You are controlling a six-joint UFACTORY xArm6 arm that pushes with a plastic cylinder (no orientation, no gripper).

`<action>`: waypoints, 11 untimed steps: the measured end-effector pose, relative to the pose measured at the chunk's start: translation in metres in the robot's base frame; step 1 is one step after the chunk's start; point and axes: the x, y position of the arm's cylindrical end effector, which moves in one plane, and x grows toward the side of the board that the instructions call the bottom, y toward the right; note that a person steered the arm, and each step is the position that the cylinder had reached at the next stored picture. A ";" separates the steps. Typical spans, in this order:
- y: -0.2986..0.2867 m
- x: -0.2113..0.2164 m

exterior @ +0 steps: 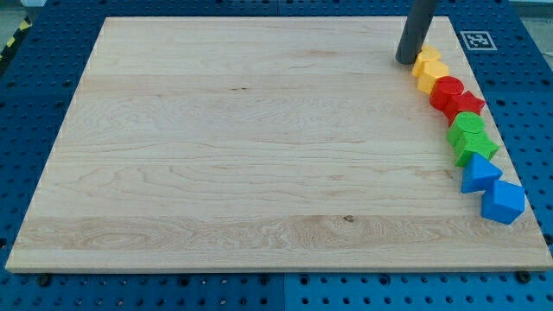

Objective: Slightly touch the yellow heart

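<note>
My tip [406, 61] rests on the wooden board [242, 147] near its top right corner. It stands right at the left side of the upper yellow block [425, 58]; I cannot tell whether they touch. A second yellow block [435, 76] lies just below and against the upper one. I cannot make out which of the two is the heart.
Below the yellow blocks a chain of blocks runs down the board's right edge: two red blocks [447, 89] [467, 105], two green blocks [467, 125] [476, 146], a blue triangular block [478, 173] and a blue cube-like block [503, 202]. A marker tag [474, 39] sits off the board's top right corner.
</note>
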 end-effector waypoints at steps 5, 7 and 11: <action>0.008 -0.031; 0.041 -0.007; 0.078 -0.006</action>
